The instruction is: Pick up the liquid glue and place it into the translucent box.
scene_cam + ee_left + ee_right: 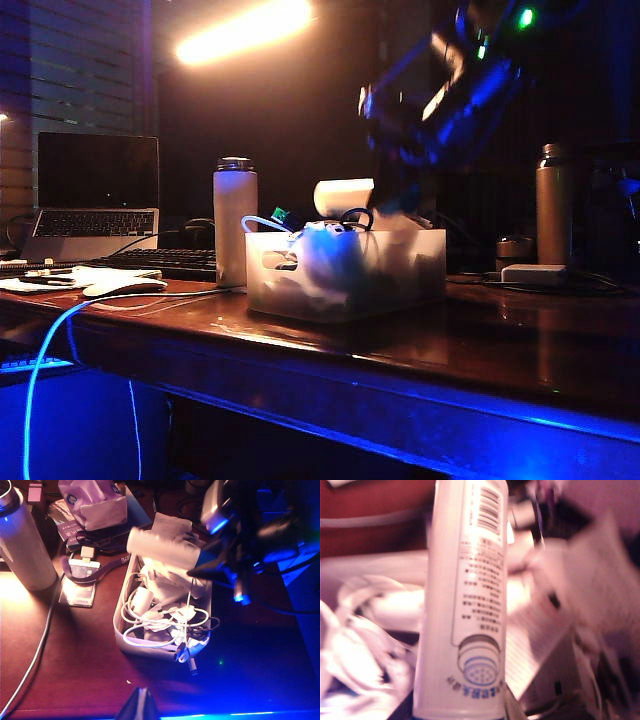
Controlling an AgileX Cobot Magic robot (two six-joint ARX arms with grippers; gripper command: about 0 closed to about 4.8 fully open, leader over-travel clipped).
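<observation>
Glue (pixel 162 547) hangs level over my box (pixel 120 630), upper centre of frame.
I see my right gripper (pixel 200 565) partly closed on its end; my left gripper (pixel 140 706), bottom edge, is shut and empty.

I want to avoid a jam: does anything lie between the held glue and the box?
No lid. The right gripper holds the liquid glue above the translucent box, but cables and papers fill it beneath the glue. The left gripper hangs apart from the box.
</observation>
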